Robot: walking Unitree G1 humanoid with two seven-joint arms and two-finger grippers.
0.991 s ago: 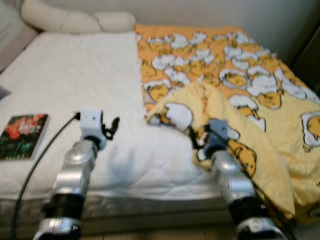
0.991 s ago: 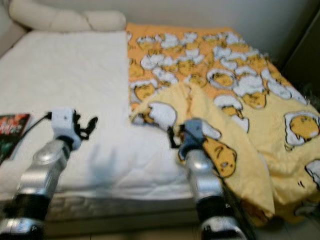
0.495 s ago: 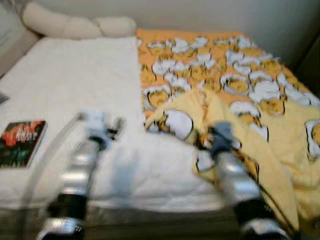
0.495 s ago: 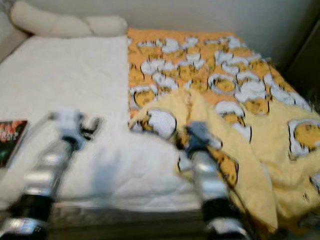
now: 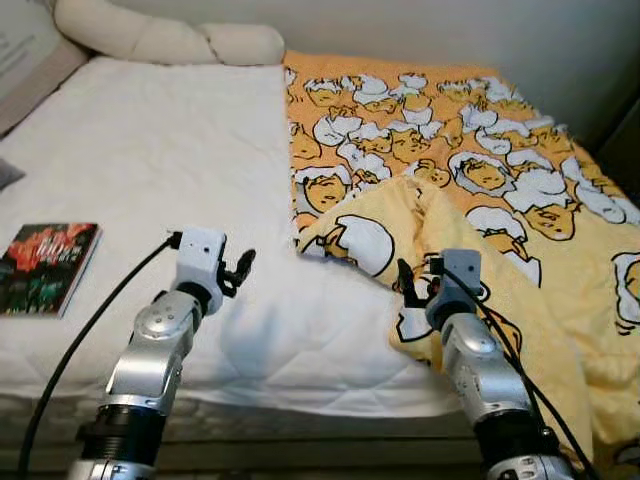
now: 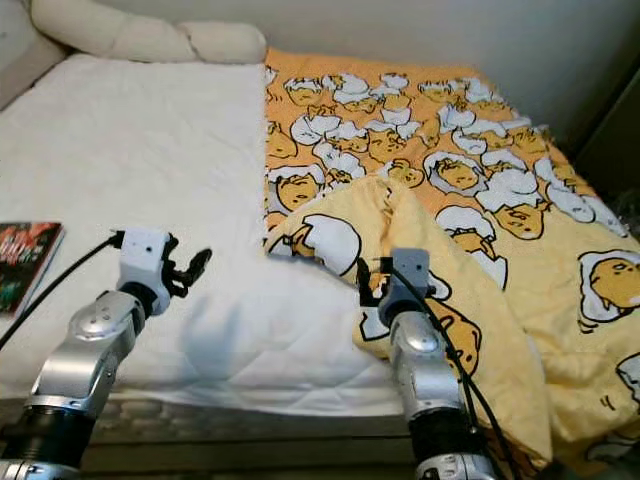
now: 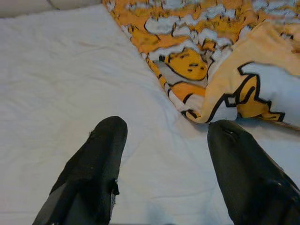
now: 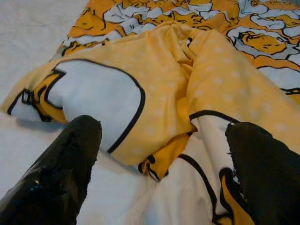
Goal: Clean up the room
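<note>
You see a yellow-orange blanket (image 5: 470,190), printed with white-and-yellow cartoon egg figures, covering the right half of the bed. Its near corner is folded back over itself in a rumpled flap, pale yellow underside up. A book (image 5: 48,268) with a dark red-and-green cover lies flat near the bed's left edge.

From my seat — a book (image 5: 48,267) lies left on the mattress (image 5: 150,170), blanket (image 5: 480,170) right, pillows (image 5: 165,40) behind.
</note>
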